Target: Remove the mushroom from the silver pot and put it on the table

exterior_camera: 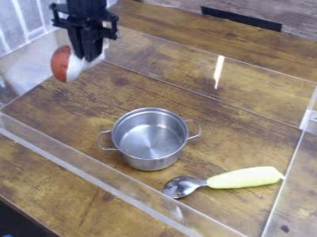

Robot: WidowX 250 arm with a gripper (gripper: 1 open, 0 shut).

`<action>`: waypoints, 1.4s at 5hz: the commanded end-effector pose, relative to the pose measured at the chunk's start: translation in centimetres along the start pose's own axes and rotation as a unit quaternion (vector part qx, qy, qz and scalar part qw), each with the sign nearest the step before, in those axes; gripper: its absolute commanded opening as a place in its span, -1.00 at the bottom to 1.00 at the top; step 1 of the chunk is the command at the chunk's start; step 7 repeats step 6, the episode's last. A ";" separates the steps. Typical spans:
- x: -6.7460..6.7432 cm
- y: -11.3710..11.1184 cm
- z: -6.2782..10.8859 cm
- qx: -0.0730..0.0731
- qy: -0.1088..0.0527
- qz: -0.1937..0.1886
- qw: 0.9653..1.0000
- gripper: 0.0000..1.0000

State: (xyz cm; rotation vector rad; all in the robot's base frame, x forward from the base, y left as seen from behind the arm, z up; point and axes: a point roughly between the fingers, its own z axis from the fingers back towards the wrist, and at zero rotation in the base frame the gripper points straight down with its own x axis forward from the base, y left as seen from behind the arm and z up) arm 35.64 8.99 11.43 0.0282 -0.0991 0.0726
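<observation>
Camera view, starting at the upper left of the frame: the mushroom [63, 63] hangs clear of the table [247, 111], its red-orange cap sticking out to the left and its white stem pinched at the bottom of the gripper [82, 57]. The black gripper points straight down, its jaws nearly closed on the stem, so the mushroom sits at and just left of the fingertips. Below and to the right, near the middle of the frame, the silver pot [148, 138] stands upright with nothing inside. Further right, at the lower right, a spoon [225, 180] with a yellow-green handle lies flat on the wood.
</observation>
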 end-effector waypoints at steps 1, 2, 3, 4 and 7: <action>-0.3 1.2 -0.5 0.001 -0.016 0.012 1.000 -1.00; -0.7 1.4 -2.6 -0.003 -0.010 0.009 1.000 -1.00; -0.7 1.8 -4.5 -0.006 -0.001 0.006 1.000 -1.00; -0.5 2.4 -5.8 -0.010 0.006 0.001 1.000 1.00; 0.2 3.6 -6.4 -0.009 0.017 -0.003 1.000 1.00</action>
